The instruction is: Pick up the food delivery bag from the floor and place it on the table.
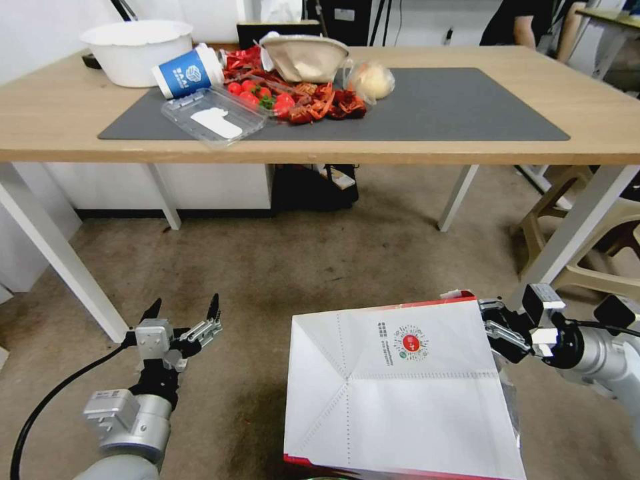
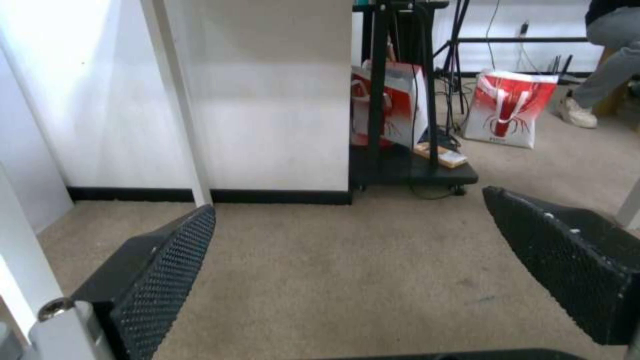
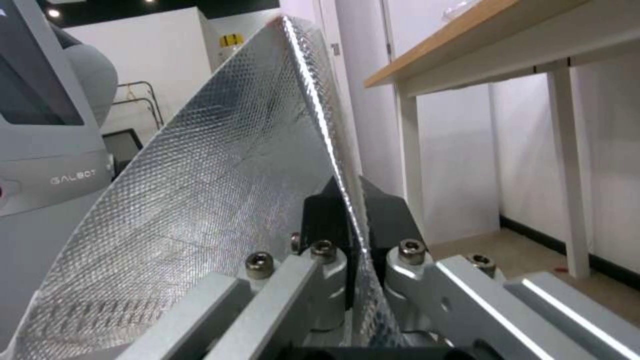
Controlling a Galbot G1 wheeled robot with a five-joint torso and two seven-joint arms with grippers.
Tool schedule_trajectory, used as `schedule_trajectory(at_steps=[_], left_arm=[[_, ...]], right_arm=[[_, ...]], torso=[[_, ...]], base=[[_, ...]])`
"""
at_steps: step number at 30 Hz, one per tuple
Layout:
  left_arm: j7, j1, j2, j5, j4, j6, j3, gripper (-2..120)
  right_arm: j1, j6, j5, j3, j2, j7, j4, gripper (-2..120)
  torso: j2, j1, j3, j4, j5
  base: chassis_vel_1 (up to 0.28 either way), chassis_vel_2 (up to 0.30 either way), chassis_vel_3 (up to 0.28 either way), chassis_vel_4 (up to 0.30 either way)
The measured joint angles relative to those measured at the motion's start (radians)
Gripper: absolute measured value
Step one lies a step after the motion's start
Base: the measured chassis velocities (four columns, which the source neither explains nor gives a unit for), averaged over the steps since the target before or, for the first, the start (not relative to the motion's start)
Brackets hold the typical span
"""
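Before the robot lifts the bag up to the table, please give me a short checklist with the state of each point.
1. Right claw shut on the food delivery bag wall: ok.
2. Grip depth: only the thin edge is pinched; security cannot tell.
3. Left claw open, holding nothing, apart from the bag: ok.
4. Bare room on the table, right part of the grey mat: ok.
5. Bag bottom off the floor: cannot tell.

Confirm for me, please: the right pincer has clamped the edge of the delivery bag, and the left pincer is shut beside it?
Not quite. The left pincer is open, holding nothing; the left wrist view shows its fingers spread wide above the floor. The rest holds: the right pincer is clamped on the delivery bag's edge.
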Motion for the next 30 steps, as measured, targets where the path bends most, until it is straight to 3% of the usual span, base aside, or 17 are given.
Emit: schedule_trajectory(at_steps=[19,30], left_arm=[[-0.006,-0.005,0.009,0.000,0.006,0.000,-0.002,100],[-0.005,-0.008,0.008,0.000,0.011,0.000,-0.001,100]], right_arm=[[0.006,0.001,-0.025,-0.008,0.026,-0.007,-0.005,0],[0.014,0.001,-0.026,-0.011,0.020,-0.008,-0.008,0]], torso=[[0.104,0.024,0.081,0.0000,0.0000],[0.143,0.036,0.108,0.0000,0.0000]], base=[[0.000,0.000,0.000,0.000],[0.000,0.000,0.000,0.000]])
